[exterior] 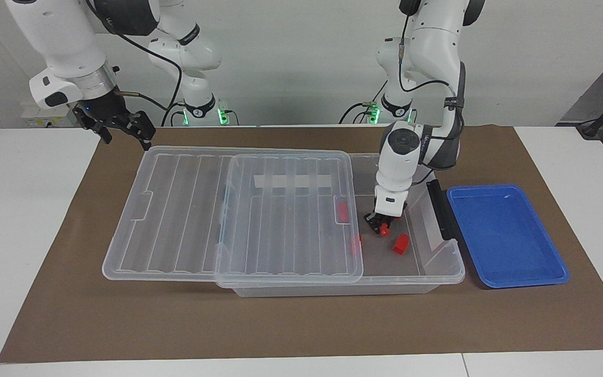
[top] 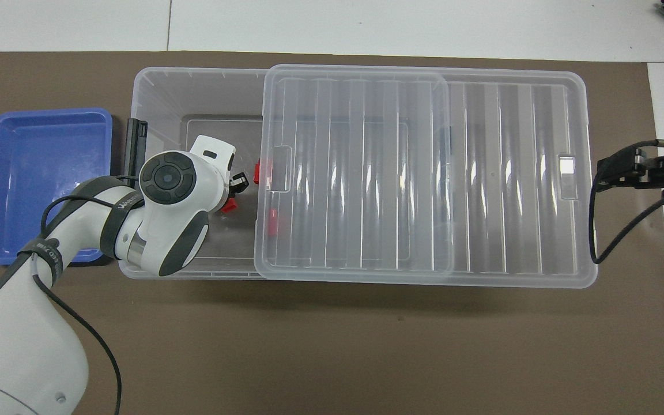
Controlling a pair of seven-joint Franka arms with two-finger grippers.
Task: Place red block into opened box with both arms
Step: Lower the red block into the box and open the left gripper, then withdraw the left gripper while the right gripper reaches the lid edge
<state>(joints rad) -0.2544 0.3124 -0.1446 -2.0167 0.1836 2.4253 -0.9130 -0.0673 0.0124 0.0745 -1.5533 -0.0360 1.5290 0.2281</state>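
The box (exterior: 453, 262) (top: 193, 78) is a clear bin, open at the left arm's end. Its ribbed lid (exterior: 186, 209) (top: 510, 173) is slid toward the right arm's end. My left gripper (exterior: 382, 225) (top: 234, 193) reaches down inside the open part, shut on a red block (exterior: 384, 229) (top: 228, 206) close to the floor. A second red block (exterior: 400, 244) lies loose on the floor beside it. Two more red blocks (exterior: 342, 211) (top: 272, 222) show through the lid's edge. My right gripper (exterior: 123, 128) (top: 620, 173) waits open above the mat, off the lid's end.
A blue tray (exterior: 505, 235) (top: 44, 173) sits on the brown mat beside the box at the left arm's end. A black bar (exterior: 440, 209) (top: 135, 144) runs along that end of the box. The left arm's wrist hangs over the open part.
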